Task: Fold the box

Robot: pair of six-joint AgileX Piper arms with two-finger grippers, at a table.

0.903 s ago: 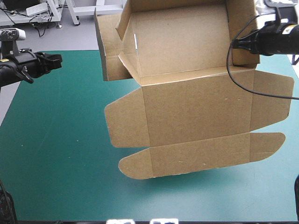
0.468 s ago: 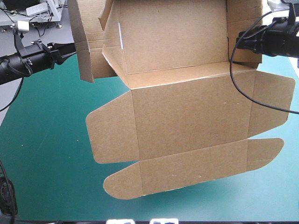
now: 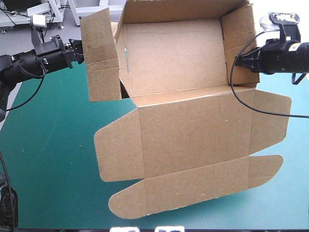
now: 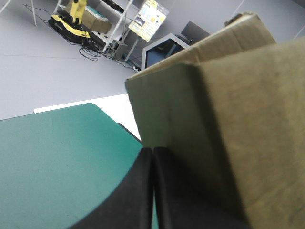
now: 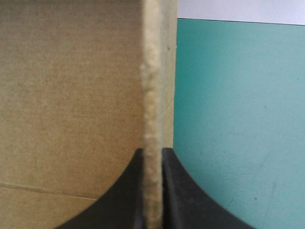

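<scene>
- cardboard nearest the camera first: what was it?
- the tuck strip point(image 3: 193, 186) of the box point(image 3: 188, 121), rounded ears at both ends, hanging lowest over the teal-green cover point(image 3: 48, 159). i could not tell whether it touched. just beyond it the lid panel point(image 3: 193, 145) lay open and flat, its side ears spread.
- and farther back?
- the tray point(image 3: 176, 58), held up off the table with its inside facing the camera, far wall and right wall point(image 3: 240, 41) raised. on the left a long side flap point(image 3: 101, 58) stuck outward, not tucked.
- the grippers?
- the right gripper point(image 3: 235, 62) pinched the right wall; its wrist view showed the board's raw edge between the black fingers. the left gripper point(image 3: 76, 50) had its fingers pressed together with nothing between them, its tip at the side flap's outer face, the board lying against one finger.
- so which step?
- tucking the left wall, i'd judge, with the right arm carrying the whole sheet in the air.
- and the next move?
- likely the closed left tip pushing that flap inward over the wall and down into the tray. that would call for a firm right pinch, since the board hung unsupported and could swing or slip.
</scene>
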